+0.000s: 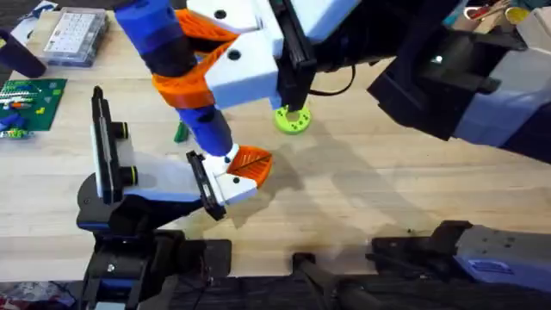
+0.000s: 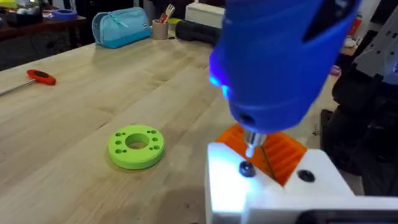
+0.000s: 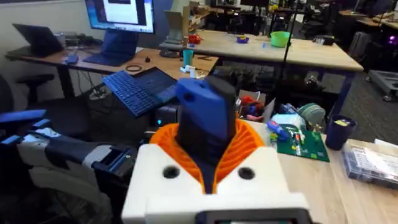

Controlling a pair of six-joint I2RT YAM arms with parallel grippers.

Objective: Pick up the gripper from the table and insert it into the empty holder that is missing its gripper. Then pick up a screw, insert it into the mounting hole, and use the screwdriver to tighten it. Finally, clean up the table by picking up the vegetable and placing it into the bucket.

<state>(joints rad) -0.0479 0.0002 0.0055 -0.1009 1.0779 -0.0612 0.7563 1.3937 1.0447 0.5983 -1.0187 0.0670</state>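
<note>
My right gripper [image 1: 191,58] is raised over the table [image 1: 387,181], its orange fingers [image 3: 249,144] shut on the blue screwdriver [image 1: 168,39], which points down. In the left wrist view the screwdriver [image 2: 280,56] has its metal bit on a dark screw [image 2: 247,168] in the white gripper part [image 2: 273,193] with orange ribbed pads [image 2: 280,152]. That part sits at the end of my left arm [image 1: 234,176]. The dark green vegetable [image 1: 180,132] peeks out beside the screwdriver. The bucket is at the far left.
A lime-green disc with holes [image 1: 293,119] lies just beyond the work spot, also visible from the left wrist [image 2: 137,146]. At the far left are a clear parts box [image 1: 76,36] and a green board [image 1: 30,103]. A red-handled tool [image 2: 40,76] lies farther off.
</note>
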